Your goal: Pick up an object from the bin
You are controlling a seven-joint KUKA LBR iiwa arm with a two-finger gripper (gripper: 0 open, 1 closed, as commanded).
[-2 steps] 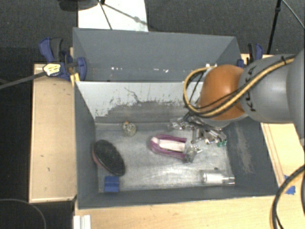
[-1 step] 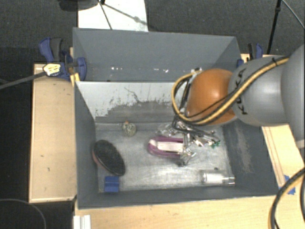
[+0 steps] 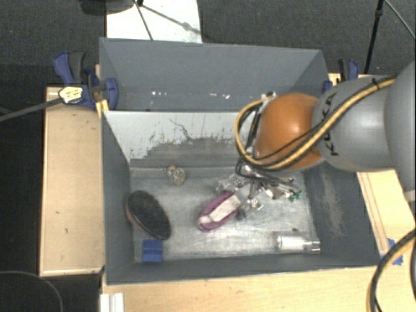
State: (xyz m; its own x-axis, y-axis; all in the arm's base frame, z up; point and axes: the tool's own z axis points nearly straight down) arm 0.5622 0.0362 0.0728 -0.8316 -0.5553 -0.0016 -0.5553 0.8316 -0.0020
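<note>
Bin: grey metal bin, open at the top, with a scuffed pale floor and a streaked back wall.
Arm: silver arm reaching in from the right. It has a round orange cover at the wrist and yellow-and-black cables looped about the cover.
Gripper: gripper low in the bin, right of centre, under the orange cover and at the upper right end of the purple and white object.
Gripper state: cannot tell. Its metal parts crowd together beneath the wrist, so neither a released nor a clenched state can be read.
Nearest thing: purple and white object, elongated and lying slantwise on the bin floor near the middle. Its upper right end is touching or just beside the gripper; which one cannot be told, nor whether it is grasped.
Left side: black oval object on the floor near the left wall, well apart from the gripper.
Front left corner: small blue block, just below the black oval object.
Back of floor: small grey-brown round thing, left of centre and standing alone.
Front right: pale tube-like thing lying flat, below the gripper and apart from it.
</note>
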